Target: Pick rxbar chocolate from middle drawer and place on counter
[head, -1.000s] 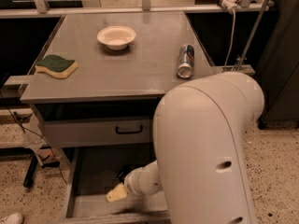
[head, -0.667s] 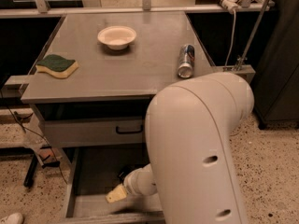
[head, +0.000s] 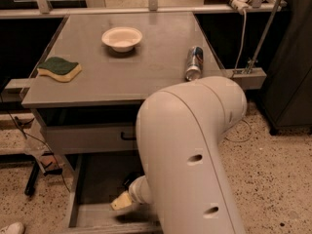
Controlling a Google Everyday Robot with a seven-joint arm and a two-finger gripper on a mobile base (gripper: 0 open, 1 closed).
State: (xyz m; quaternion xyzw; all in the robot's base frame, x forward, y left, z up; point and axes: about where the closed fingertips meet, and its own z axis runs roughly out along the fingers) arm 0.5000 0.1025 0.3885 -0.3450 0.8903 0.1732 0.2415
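The middle drawer (head: 92,179) stands pulled open below the counter (head: 126,72), showing its plain grey floor. My gripper (head: 122,202) reaches down into the drawer, low over the floor near the front, with its pale tip pointing left. A small dark shape (head: 130,180) lies just behind the tip; I cannot tell whether it is the rxbar chocolate. My big white arm link (head: 190,155) hides the right half of the drawer.
On the counter are a white bowl (head: 122,38) at the back, a green-and-yellow sponge (head: 59,68) at the left edge and a blue-silver can (head: 194,62) lying at the right edge. A closed drawer front with a black handle (head: 127,137) sits above the open drawer.
The white arm link has shifted left and now covers more of the drawer and cabinet front. The gripper tip stays at about the same spot in the drawer.
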